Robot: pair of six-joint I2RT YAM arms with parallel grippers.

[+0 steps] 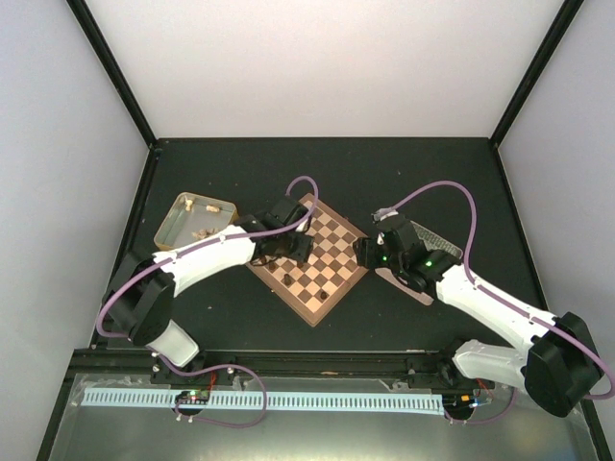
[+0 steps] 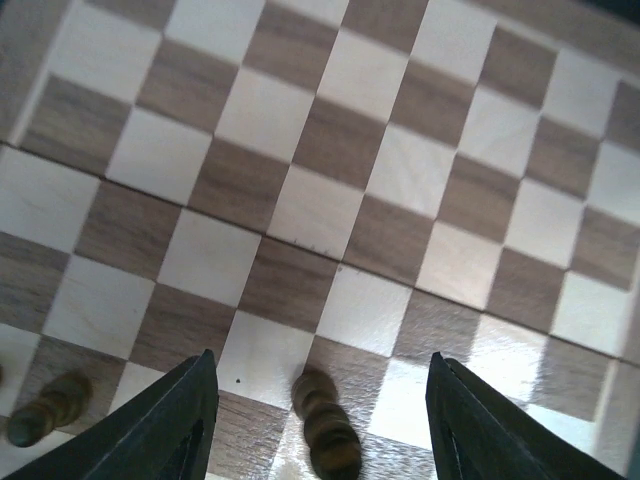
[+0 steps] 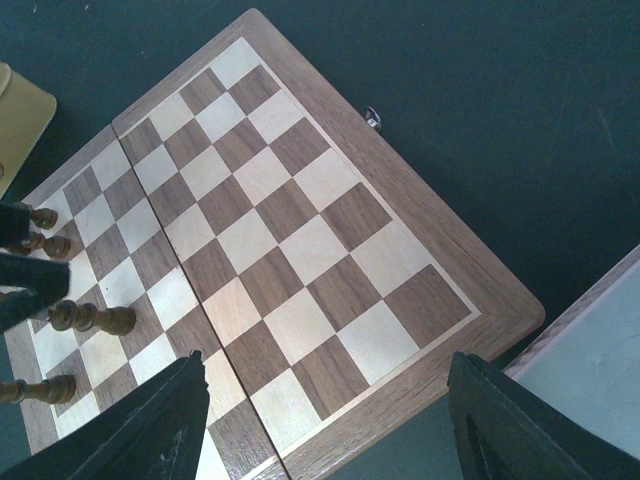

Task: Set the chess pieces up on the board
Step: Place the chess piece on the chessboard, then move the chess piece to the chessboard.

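The board [image 1: 327,252] lies as a diamond at the table's middle. My left gripper [image 1: 286,252] hovers over its middle, open. In the left wrist view, a dark chess piece [image 2: 326,432] stands on the board [image 2: 330,150] between the spread fingers [image 2: 178,425] of my left gripper [image 2: 320,358], touching neither. A second dark piece [image 2: 45,410] stands further left. My right gripper [image 1: 366,253] is open and empty over the board's right edge. The right wrist view shows that gripper [image 3: 325,358] above bare squares, with several dark pieces [image 3: 90,318] on the board's far side [image 3: 300,200].
A gold tray [image 1: 179,213] with pale pieces sits left of the board; its corner shows in the right wrist view [image 3: 20,115]. A pale tray [image 1: 434,238] lies under my right arm and shows in the right wrist view [image 3: 600,350]. One dark piece [image 1: 325,286] stands near the board's front.
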